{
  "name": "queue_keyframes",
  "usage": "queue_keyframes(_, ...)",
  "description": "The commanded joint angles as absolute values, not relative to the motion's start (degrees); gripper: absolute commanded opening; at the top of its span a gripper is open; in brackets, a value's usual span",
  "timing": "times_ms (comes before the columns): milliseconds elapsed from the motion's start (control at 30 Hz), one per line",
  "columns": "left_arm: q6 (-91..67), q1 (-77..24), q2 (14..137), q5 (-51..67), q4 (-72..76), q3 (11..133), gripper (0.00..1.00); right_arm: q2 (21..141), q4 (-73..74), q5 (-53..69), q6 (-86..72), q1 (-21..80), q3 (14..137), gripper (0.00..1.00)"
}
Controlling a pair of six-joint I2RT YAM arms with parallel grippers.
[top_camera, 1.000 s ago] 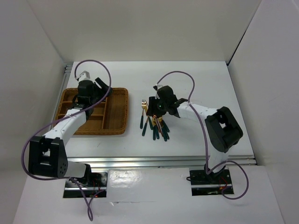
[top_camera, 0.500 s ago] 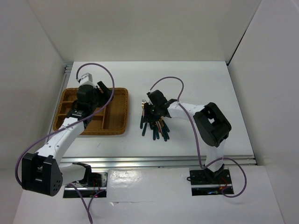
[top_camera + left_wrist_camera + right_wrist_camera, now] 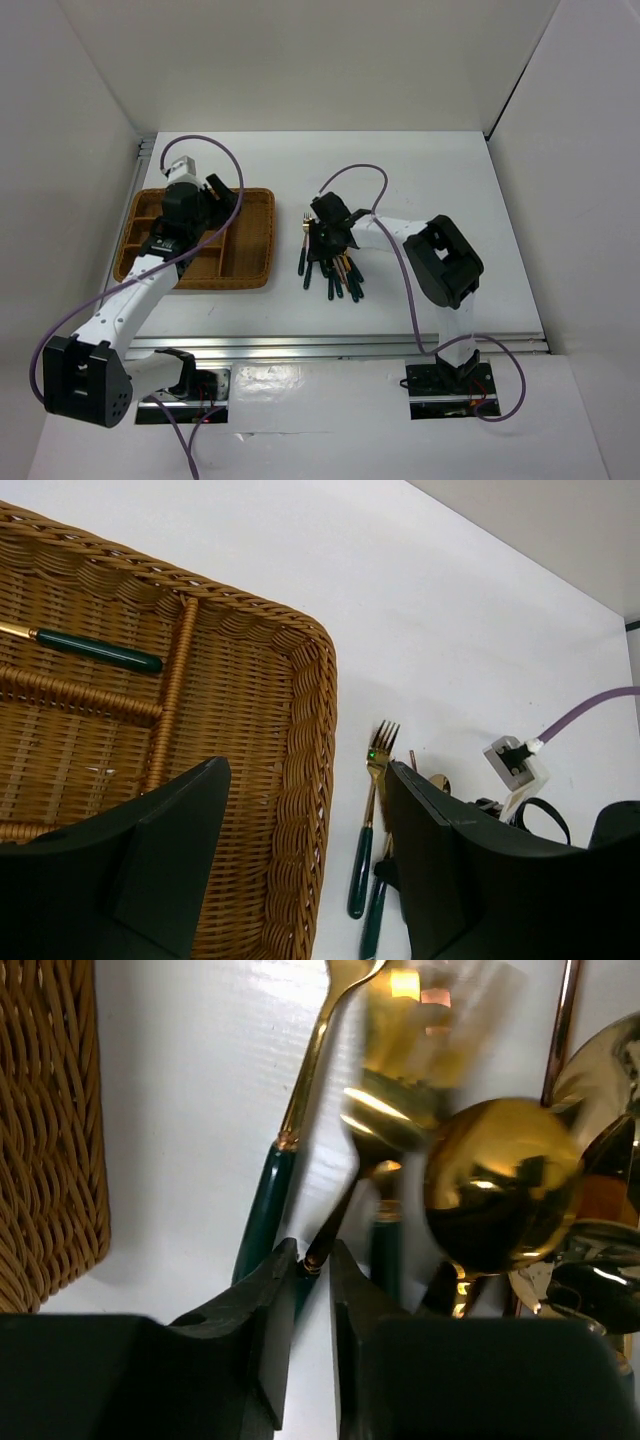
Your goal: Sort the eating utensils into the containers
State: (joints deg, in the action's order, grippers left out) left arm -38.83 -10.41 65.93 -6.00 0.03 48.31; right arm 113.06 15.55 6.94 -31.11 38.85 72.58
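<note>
One utensil (image 3: 100, 650) in tray (image 3: 300, 740); one overlapping heap (image 3: 335, 280) nearby, pieces uncountable.

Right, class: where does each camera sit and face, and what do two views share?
Top external: overhead behind the bases, facing down; left arm, right arm, wicker tray, utensil pile.
Left wrist: over the tray, facing the pile; own fingers.
Right wrist: close above the pile, facing down; own fingers.
Shared: both wrist views show tray and fork.
</note>
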Motion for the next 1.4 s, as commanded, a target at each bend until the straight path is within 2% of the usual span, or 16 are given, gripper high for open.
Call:
queue_keyframes(0, -36.6, -11.2, 64.3, -6.2, 1.6, 47.9, 0.77, 115.7, 18.3, 4.2, -31.3, 39.5, 74.9, 0.22)
queue_keyframes(33, -36.0, -11.2, 64.3, -6.2, 1.6, 47.9, 0.77, 116.2, 18.8, 3.6, -31.3, 39.5, 74.9, 0.11)
queue_keyframes(167, -36.0, -12.4, 64.3, -5.5, 0.5, 47.9, 0.77, 116.2, 19.9, 0.7, -31.3, 39.5, 75.4, 0.0)
queue_keyframes(467, -38.4, -14.6, 66.0, 10.8, 4.7, 42.3, 0.78, 104.5, 20.7, -2.6, -30.8, 39.5, 74.1, 0.0)
queue_keyframes(500, -38.4, -15.4, 66.0, 16.5, 8.9, 41.2, 0.78, 102.3, 20.7, -3.4, -30.8, 39.5, 74.1, 0.0)
queue_keyframes(633, -42.8, -18.7, 69.2, 26.6, 21.1, 36.0, 0.78, 98.1, 18.2, -5.3, -30.2, 39.5, 74.1, 0.0)
queue_keyframes(933, -42.2, -24.8, 78.5, 29.6, 34.4, 35.9, 0.78, 92.5, 12.0, -3.0, -31.4, 38.3, 71.4, 0.0)
queue_keyframes(1167, -42.8, -26.6, 86.5, 30.9, 36.9, 39.8, 0.76, 90.6, 7.3, 2.4, -33.0, 38.3, 68.7, 0.0)
queue_keyframes(1333, -43.4, -27.2, 89.8, 31.5, 38.0, 43.0, 0.69, 90.1, 6.8, 4.7, -33.0, 38.3, 68.0, 0.0)
queue_keyframes(1367, -43.4, -27.2, 89.8, 31.5, 38.0, 43.0, 0.63, 90.1, 6.8, 4.7, -33.0, 38.3, 67.4, 0.0)
